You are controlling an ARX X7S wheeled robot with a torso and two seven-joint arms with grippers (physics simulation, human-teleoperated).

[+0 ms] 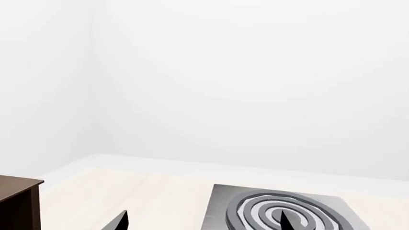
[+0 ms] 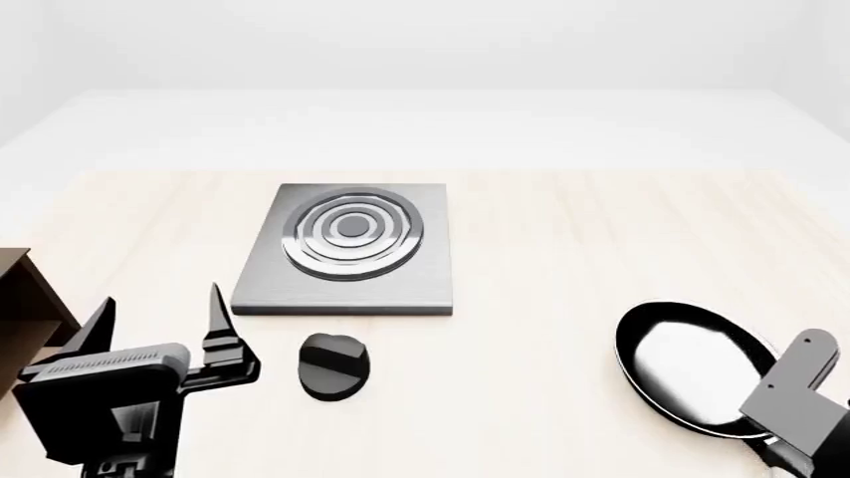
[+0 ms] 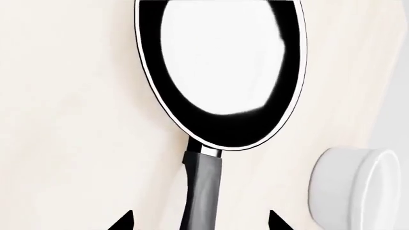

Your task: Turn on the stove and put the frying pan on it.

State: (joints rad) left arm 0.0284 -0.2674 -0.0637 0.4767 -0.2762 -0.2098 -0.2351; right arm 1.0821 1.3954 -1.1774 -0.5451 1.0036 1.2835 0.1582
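Both grippers sat closest to the head camera. At about seven o'clock the left gripper (image 2: 155, 315) hung over the pale table (image 2: 558, 249) with its two dark fingers spread wide and nothing between them. At about five o'clock the right gripper (image 2: 783, 463) was mostly cut off; the right wrist view showed its fingertips (image 3: 124, 221) parted on either side of the frying pan's handle (image 3: 203, 191), not touching it.

No brand, label or writing could be read on anything.

From the table's centre, the frying pan (image 2: 694, 366) lay at about four o'clock, its glossy inside reflecting white. The stove (image 2: 348, 249), a grey plate with a ringed burner, lay at about eleven o'clock, bare. Its black knob (image 2: 332, 365) sat just off the plate's near edge, at about seven o'clock, near the left gripper. A brown shelf (image 2: 24, 289) stood at nine o'clock, and a white bowl (image 3: 357, 189) lay near the pan's handle.
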